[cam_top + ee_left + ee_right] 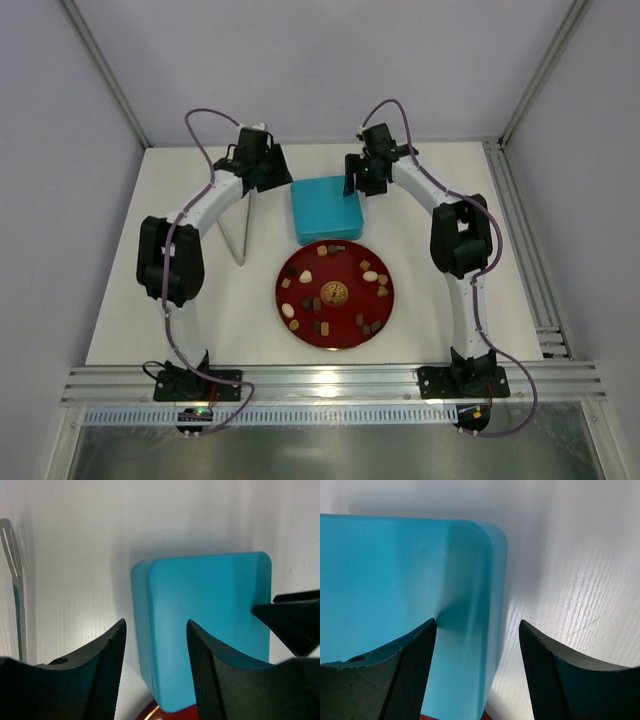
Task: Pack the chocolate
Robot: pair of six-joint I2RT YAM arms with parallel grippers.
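The chocolate (369, 275), several small brown, tan and cream pieces, lies round a gold-foil ball (334, 292) on a red plate (345, 262). Just behind the plate sits a closed teal box (326, 208). My left gripper (277, 172) hangs at the box's left edge. In the left wrist view it (156, 625) is open, one finger over the lid (210, 595) and one over the table. My right gripper (358, 185) is at the box's right edge. It (477, 624) is open too, its left finger on the lid (380, 580), the other over the table.
Metal tongs (243, 225) lie on the white table left of the box, also showing as tongs (17, 580) in the left wrist view. An aluminium rail (330, 380) runs along the near edge by the arm bases. White walls close in the back and sides.
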